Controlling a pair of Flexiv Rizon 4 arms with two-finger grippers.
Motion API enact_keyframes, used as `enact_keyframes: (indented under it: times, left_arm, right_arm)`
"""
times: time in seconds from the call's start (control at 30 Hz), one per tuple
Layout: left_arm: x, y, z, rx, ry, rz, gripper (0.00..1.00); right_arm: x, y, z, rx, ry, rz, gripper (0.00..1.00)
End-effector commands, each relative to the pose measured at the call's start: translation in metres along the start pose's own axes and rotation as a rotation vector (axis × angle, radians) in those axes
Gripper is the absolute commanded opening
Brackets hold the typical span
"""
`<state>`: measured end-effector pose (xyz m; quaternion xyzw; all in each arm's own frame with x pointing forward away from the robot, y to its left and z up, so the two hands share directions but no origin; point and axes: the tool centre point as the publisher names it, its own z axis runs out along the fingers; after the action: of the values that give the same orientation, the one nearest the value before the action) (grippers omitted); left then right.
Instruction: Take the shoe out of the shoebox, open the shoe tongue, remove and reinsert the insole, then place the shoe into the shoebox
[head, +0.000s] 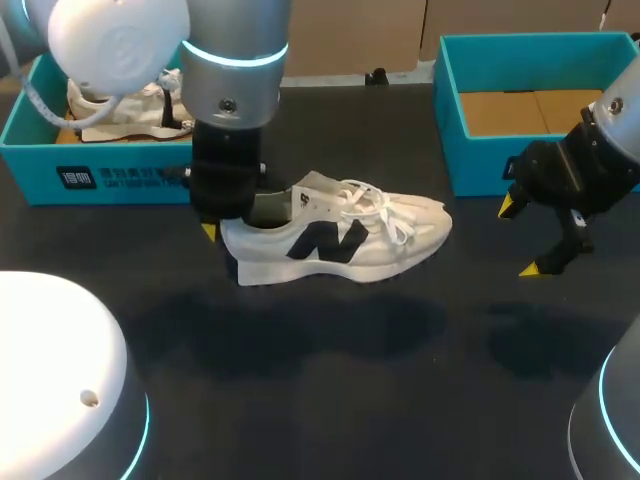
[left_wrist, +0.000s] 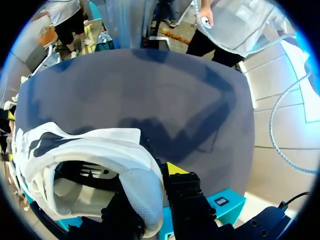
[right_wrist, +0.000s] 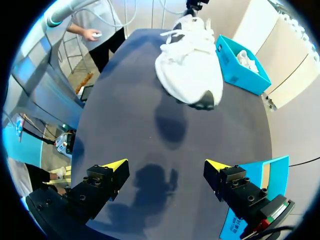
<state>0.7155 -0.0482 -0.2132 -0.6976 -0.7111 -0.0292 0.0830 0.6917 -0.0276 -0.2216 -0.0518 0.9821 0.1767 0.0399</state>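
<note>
A white sneaker with a dark logo (head: 340, 240) is over the middle of the table, heel to the left and toe to the right. Its shadow falls apart from it, so it hangs well above the table. My left gripper (head: 225, 225) comes down from above and is shut on the heel collar (left_wrist: 140, 195), one finger inside the shoe and one yellow tip (left_wrist: 175, 169) outside. The dark shoe opening shows beside it. My right gripper (head: 520, 238) hangs open and empty to the right of the toe. Seen from the right wrist, the gripper (right_wrist: 166, 166) faces the shoe's toe (right_wrist: 187, 70).
A teal shoebox (head: 100, 180) at the back left holds another white shoe (head: 120, 105). A second teal shoebox (head: 450, 110) at the back right holds no shoe and sits just behind my right gripper. Bare dark tabletop (head: 330, 380) lies in front of the shoe.
</note>
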Motion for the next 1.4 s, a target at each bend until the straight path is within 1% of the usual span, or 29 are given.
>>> enact_keyframes:
  times: [0.03, 0.1, 0.43, 0.67, 0.73, 0.9, 1.17, 1.4]
  left_arm:
    - [0.006, -0.001, 0.025, -0.024, -0.054, -0.019, 0.00]
    - [0.003, -0.002, 0.036, -0.012, -0.077, -0.021, 0.00]
    - [-0.012, 0.000, 0.093, -0.015, -0.075, -0.026, 0.00]
    - [-0.025, 0.000, 0.125, -0.024, -0.065, 0.030, 0.00]
    - [-0.028, 0.002, 0.133, -0.012, -0.057, 0.039, 0.00]
    - [-0.037, 0.007, 0.148, 0.006, -0.053, 0.045, 0.00]
    - [-0.050, 0.011, 0.164, 0.009, -0.057, 0.053, 0.00]
    - [-0.052, 0.012, 0.176, 0.013, -0.062, 0.054, 0.00]
  right_arm:
    - [-0.001, 0.000, 0.001, 0.002, 0.001, 0.000, 1.00]
    - [-0.001, 0.000, 0.001, 0.002, 0.001, 0.000, 1.00]
    - [-0.001, 0.000, 0.001, 0.002, 0.001, 0.000, 1.00]
    - [-0.001, 0.000, 0.001, 0.002, 0.001, 0.000, 1.00]
    - [-0.001, 0.000, 0.001, 0.002, 0.001, 0.000, 1.00]
    - [-0.001, 0.000, 0.001, 0.002, 0.001, 0.000, 1.00]
    - [-0.001, 0.000, 0.001, 0.002, 0.001, 0.000, 1.00]
    - [-0.001, 0.000, 0.001, 0.002, 0.001, 0.000, 1.00]
